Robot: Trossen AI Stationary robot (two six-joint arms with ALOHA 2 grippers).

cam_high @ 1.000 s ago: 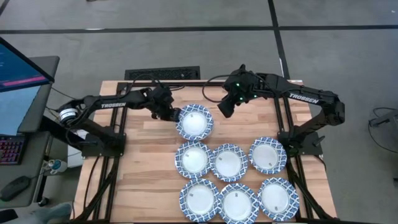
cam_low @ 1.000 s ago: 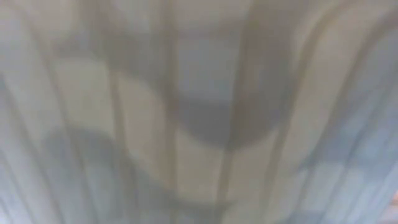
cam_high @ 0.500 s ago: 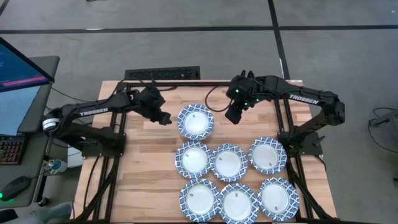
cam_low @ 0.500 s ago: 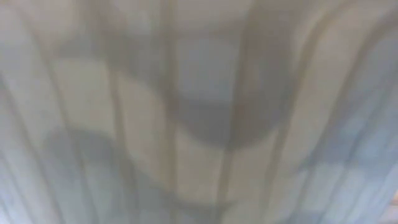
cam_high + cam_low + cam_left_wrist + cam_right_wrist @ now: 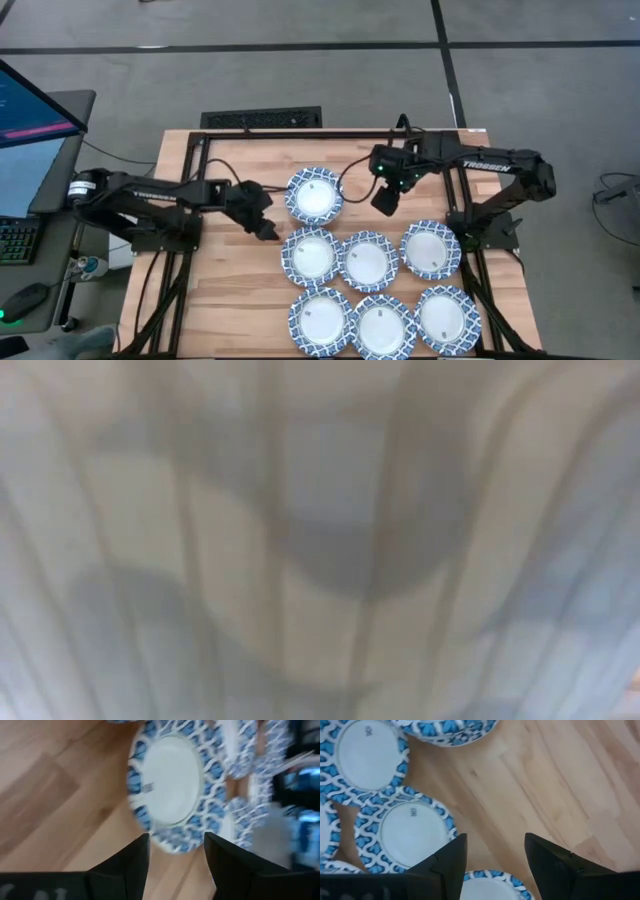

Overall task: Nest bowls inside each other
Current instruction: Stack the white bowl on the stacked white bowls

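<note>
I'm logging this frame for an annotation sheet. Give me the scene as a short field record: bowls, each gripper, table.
bowls: seven show from above; one apart, six clustered in two rows
left gripper: open, empty, beside the cluster's nearest bowl
right gripper: open, empty, over bare wood
table: light wood slats
low view: blocked, nothing readable

At least eight bowls on table [image 5: 230, 300]. One nested stack alone at far middle. Row of three nearer: bowl [image 5: 310, 255], bowl [image 5: 367, 261], bowl [image 5: 431, 249]. Nearest row: bowl [image 5: 321, 319], bowl [image 5: 381, 325], bowl [image 5: 446, 316]. Left gripper [image 5: 270, 231] between lone stack and middle row, just left of both. Right gripper [image 5: 384, 204] right of lone stack, behind middle row.
</note>
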